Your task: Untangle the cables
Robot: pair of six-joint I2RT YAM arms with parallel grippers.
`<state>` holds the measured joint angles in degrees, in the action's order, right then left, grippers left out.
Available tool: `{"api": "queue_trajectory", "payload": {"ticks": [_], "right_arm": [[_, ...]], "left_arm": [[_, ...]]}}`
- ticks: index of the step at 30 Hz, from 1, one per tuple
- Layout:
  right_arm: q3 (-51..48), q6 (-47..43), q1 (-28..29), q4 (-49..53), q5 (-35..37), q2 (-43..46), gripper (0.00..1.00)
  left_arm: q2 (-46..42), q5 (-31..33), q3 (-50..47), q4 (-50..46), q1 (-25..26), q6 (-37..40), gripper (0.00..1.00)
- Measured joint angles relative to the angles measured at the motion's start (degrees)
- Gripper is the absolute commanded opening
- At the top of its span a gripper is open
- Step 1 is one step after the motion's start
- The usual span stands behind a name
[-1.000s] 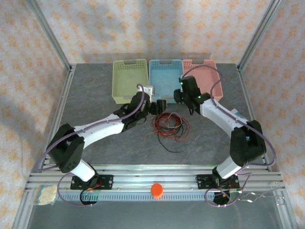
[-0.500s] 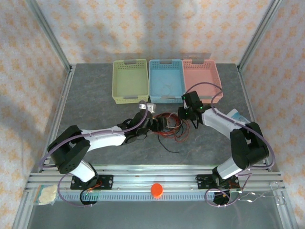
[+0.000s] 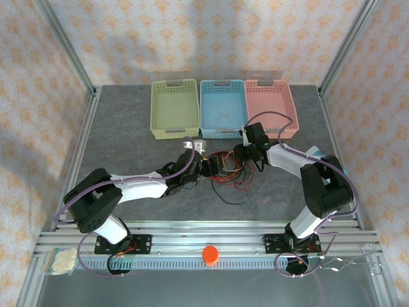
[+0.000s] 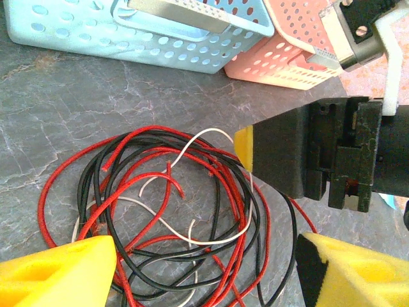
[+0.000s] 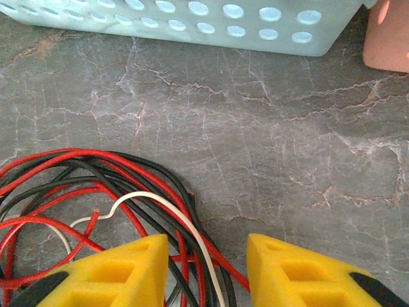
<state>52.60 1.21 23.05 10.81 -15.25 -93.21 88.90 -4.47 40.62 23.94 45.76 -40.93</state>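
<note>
The cables (image 3: 228,167) lie as one tangle of red, black and whitish wire on the grey table in front of the baskets. My left gripper (image 3: 215,165) is low at the tangle's left side. In the left wrist view it (image 4: 204,275) is open wide, its yellow fingertips (image 4: 61,272) straddling the coils (image 4: 172,211). My right gripper (image 3: 241,153) is at the tangle's upper right edge. It (image 5: 208,268) stands open with several red, black and white strands (image 5: 192,243) running loosely between its fingertips (image 5: 121,268). Its black body (image 4: 307,150) faces the left wrist camera.
Three baskets stand in a row behind the tangle: yellow-green (image 3: 174,107), blue (image 3: 222,105) and pink (image 3: 271,105). The blue one's wall (image 5: 192,19) is just beyond the right gripper. A black wire end (image 3: 233,201) trails toward me. An orange ball (image 3: 209,254) sits on the front rail.
Both grippers have come down from the baskets' front edge to the tangle, the left one onto its left side, the right one onto its upper right. The right jaws have widened slightly.
</note>
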Motion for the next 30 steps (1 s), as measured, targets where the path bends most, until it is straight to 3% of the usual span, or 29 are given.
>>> {"api": "queue_trajectory", "payload": {"ticks": [15, 26, 30], "right_arm": [[0.76, 0.00, 0.00, -2.34, -0.26, -5.42, 0.34], [0.72, 0.04, -0.02, -3.32, -1.55, -5.57, 0.13], [-0.26, 0.13, 0.00, -4.13, -2.01, -4.61, 0.06]], "left_arm": [[0.00, 0.04, 0.02, -0.02, 0.00, 0.04, 0.75], [0.46, 1.11, 1.38, -1.62, 0.00, 0.39, 0.76], [0.48, 4.39, 2.56, -4.11, 0.00, 0.20, 0.81]]}}
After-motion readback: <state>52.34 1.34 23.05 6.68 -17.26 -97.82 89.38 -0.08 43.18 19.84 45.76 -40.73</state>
